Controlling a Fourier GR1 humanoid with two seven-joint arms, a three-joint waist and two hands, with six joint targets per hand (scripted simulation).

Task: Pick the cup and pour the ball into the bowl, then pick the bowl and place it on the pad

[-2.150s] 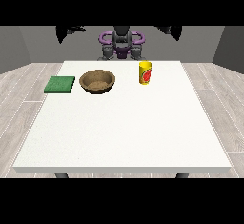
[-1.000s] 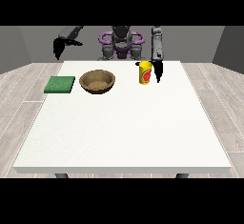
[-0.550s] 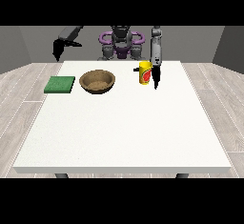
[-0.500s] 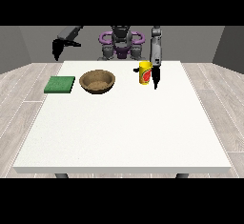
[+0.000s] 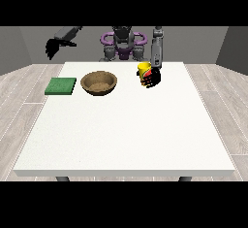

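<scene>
A yellow cup [image 5: 143, 70] with a red mark stands upright at the far middle of the white table [image 5: 126, 130]. The hand at the view's right [image 5: 153, 78] is at the cup's right side, its black fingers curled round it. A brown wooden bowl [image 5: 99, 83] sits to the left of the cup. A green square pad [image 5: 61, 86] lies flat left of the bowl. The hand at the view's left [image 5: 52, 47] hangs in the air beyond the table's far left corner, fingers bent downward and holding nothing. No ball shows; the cup's inside is hidden.
The robot's torso [image 5: 123, 45] stands behind the table's far edge. The wide near half of the table holds no objects. Grey wood floor surrounds the table.
The hand at the view's right came down beside the cup and closed its fingers round it. The hand at the view's left came down earlier and has since drifted further out to the side.
</scene>
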